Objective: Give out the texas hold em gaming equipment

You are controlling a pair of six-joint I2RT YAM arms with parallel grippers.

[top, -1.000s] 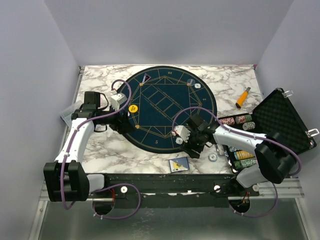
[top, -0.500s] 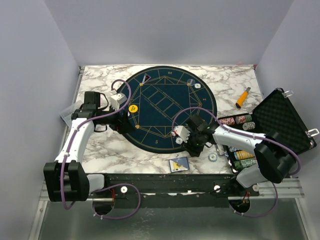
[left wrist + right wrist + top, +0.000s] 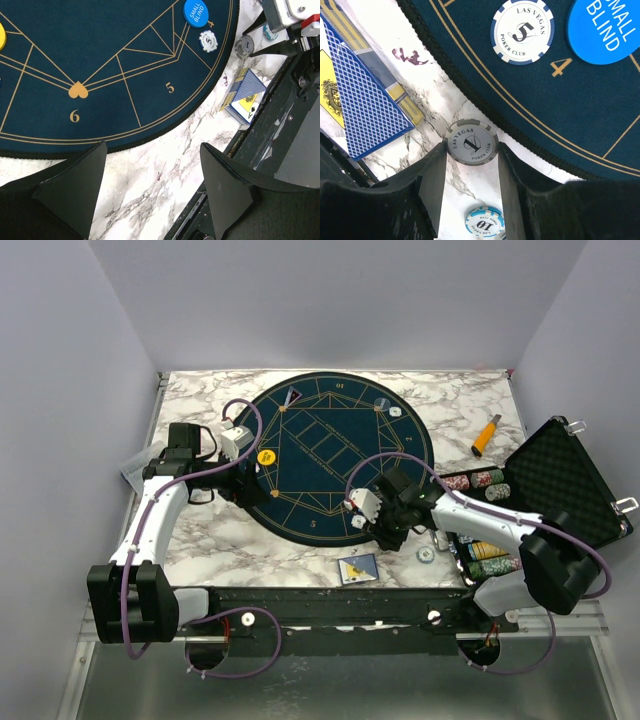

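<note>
My right gripper (image 3: 472, 146) is shut on a grey poker chip (image 3: 472, 142) marked 1, held by its edges over the marble just off the round blue mat (image 3: 530, 100). On the mat nearby lie a white chip marked 5 (image 3: 522, 31) and the blue small blind disc (image 3: 607, 27). Under the fingers lies a light-blue chip marked 10 (image 3: 485, 225). A blue-backed card deck (image 3: 362, 100) lies to the left. My left gripper (image 3: 152, 147) hangs open over bare marble beside the mat's edge, holding nothing. A yellow disc (image 3: 266, 456) sits on the mat's left side.
The open black case (image 3: 560, 490) with rows of chips (image 3: 475, 480) stands at the right. An orange-handled tool (image 3: 486, 435) lies behind it. Two small discs (image 3: 388, 407) and a card (image 3: 292, 396) sit at the mat's far rim. The table's front edge (image 3: 330, 590) is close.
My right gripper has closed its fingers onto the grey chip and shifted slightly. The left arm has not moved.
</note>
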